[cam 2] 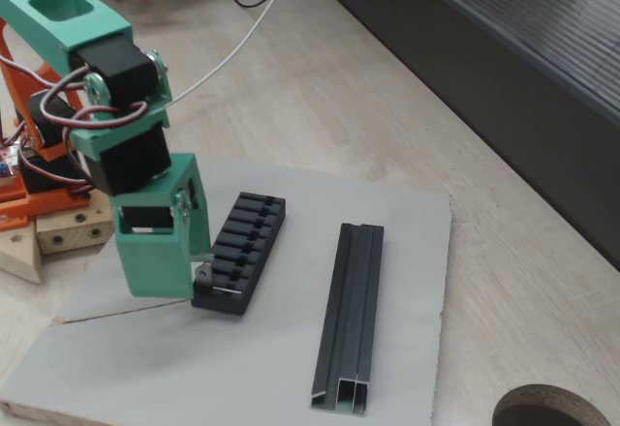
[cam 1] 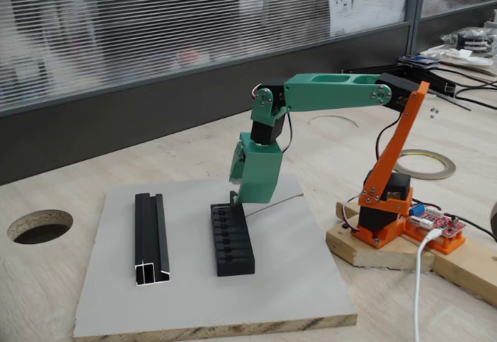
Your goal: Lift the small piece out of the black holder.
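Your green gripper (cam 2: 201,276) points straight down at the near end of the black holder (cam 2: 242,249), low and left of centre in the frame. In the other fixed view the gripper (cam 1: 234,197) meets the far end of the black holder (cam 1: 232,239) at frame centre. A small piece (cam 2: 204,275), grey, sits at the fingertips against the holder's end slot. You cannot tell whether the fingers clamp it. The black rail (cam 2: 351,313) lies to the right on the grey board (cam 2: 407,252).

The end effector (cam 2: 201,273) is beside the black holder's (cam 2: 244,248) near end.
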{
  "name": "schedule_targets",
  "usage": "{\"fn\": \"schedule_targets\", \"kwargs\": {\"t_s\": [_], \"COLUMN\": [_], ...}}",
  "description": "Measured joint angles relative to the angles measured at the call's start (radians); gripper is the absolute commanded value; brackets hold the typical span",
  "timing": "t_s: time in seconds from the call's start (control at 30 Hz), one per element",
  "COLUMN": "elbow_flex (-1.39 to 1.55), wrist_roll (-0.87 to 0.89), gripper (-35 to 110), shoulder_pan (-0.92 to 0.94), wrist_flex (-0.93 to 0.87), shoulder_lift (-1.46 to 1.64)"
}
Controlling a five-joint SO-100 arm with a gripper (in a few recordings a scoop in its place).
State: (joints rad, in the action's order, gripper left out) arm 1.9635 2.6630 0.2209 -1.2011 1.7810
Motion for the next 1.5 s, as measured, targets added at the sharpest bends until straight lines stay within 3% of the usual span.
{"fn": "schedule_targets", "kwargs": {"t_s": [1.5], "elbow_flex": [-0.002], "wrist_roll": [-0.003], "gripper": [46], "shoulder_pan": [0.0], "wrist_flex": [0.008], "shoulder_lift": [-0.087]}}
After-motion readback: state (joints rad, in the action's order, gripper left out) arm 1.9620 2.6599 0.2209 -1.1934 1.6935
